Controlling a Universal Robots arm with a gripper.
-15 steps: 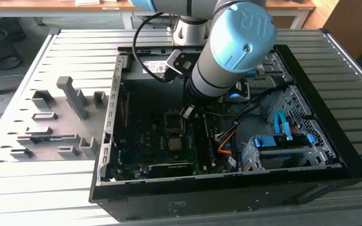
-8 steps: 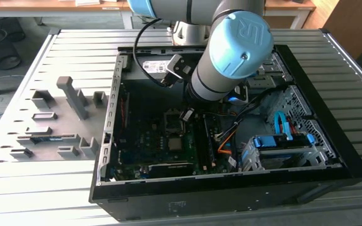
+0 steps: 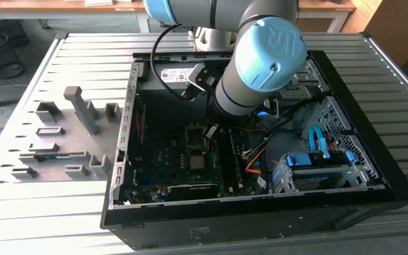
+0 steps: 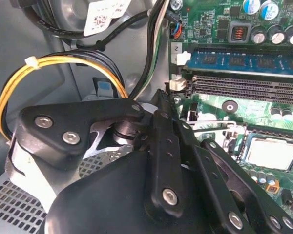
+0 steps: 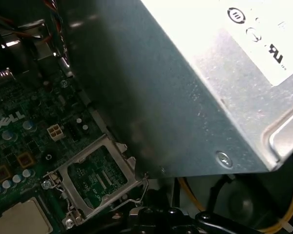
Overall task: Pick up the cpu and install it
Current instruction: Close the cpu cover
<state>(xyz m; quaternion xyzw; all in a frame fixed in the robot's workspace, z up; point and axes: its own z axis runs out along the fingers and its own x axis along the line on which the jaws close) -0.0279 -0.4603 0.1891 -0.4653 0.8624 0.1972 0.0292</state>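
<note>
While the arm (image 3: pixel 250 74) hung over the open computer case (image 3: pixel 261 223), the cpu (image 3: pixel 199 162) lay seated flat on the green board (image 3: pixel 165 159).
In the exterior view the cpu sat at six o'clock from the claw (image 3: pixel 209 130), with a blue drive cage (image 3: pixel 317 164) at its three o'clock and a grey parts tray (image 3: pixel 55 138) at nine o'clock outside the case. In the first wrist view the hinged socket frame (image 5: pixel 100 178) lay open just beside the chip's shiny top. A grey power box (image 5: pixel 210 87) and yellow wires (image 4: pixel 63 63) were close to the claw. The claw was pressed together.
</note>
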